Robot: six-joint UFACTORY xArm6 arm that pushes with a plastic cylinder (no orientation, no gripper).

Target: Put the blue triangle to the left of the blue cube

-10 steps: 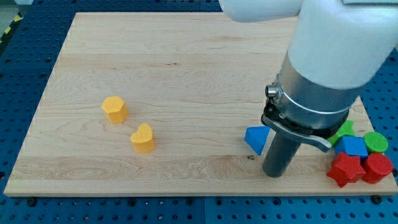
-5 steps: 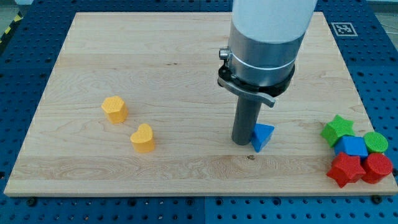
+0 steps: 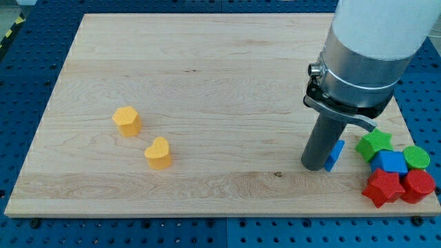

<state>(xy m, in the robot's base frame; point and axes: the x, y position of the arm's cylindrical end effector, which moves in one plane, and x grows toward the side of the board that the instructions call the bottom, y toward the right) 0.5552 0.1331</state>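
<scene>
The blue triangle (image 3: 335, 155) has slid rightward, touching my tip (image 3: 315, 167).

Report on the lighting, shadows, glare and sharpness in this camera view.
Camera view: lighting is even and bright; the wooden board shows no glare. Shadows are soft and short, under the yellow blocks and my tip, which hides part of the blue triangle. The white arm housing looks nearly blown out. Blocks and wood grain are sharp, with no visible motion blur.
</scene>
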